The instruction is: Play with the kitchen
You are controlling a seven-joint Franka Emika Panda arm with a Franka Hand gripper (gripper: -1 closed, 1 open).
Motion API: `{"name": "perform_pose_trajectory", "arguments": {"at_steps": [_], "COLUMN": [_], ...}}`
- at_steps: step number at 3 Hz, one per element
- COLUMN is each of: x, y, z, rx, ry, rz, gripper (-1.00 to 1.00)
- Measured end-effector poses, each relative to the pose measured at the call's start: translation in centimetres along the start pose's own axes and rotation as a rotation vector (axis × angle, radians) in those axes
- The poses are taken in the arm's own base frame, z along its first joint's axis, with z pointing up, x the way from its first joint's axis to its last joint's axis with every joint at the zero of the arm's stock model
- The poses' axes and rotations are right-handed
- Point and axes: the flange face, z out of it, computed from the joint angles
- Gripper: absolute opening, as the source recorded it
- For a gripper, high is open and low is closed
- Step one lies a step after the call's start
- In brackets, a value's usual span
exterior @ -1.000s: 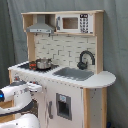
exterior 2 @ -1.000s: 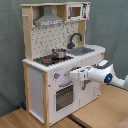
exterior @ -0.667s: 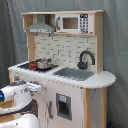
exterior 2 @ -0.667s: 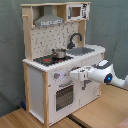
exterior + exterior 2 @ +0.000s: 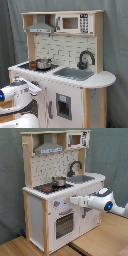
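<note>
From the second exterior view's left, I see the kitchen (image 5: pixel 52 213) standing upright on the table, stiff, bulky and heavy, best worked by its knobs (image 5: pixel 56 204) or oven door (image 5: pixel 64 223), my gripper (image 5: pixel 73 201) near the front panel, jaws' state untellable.

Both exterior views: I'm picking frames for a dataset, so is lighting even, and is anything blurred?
In the first exterior view, light is soft and even; the kitchen looks slightly soft, the arm blurrier. In the second exterior view, lighting is equally flat, with no glare on the oven window.
</note>
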Motion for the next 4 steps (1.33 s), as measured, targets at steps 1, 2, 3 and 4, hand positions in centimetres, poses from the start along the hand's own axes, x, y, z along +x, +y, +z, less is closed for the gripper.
{"name": "perform_pose_trajectory", "arguments": {"at_steps": [1,2,3,4], "x": [0.01,0.02,0.04,0.05], "y": [0.01,0.04,0.06,0.09], "z": [-0.03,-0.06,-0.09,-0.13], "rx": [0.0,0.0,-0.001,-0.001], "ry": [0.002,0.003,0.004,0.005], "rz": [0.118,0.233,0.339,0.453], "gripper": [-1.0,-1.0,-1.0,-1.0]}}
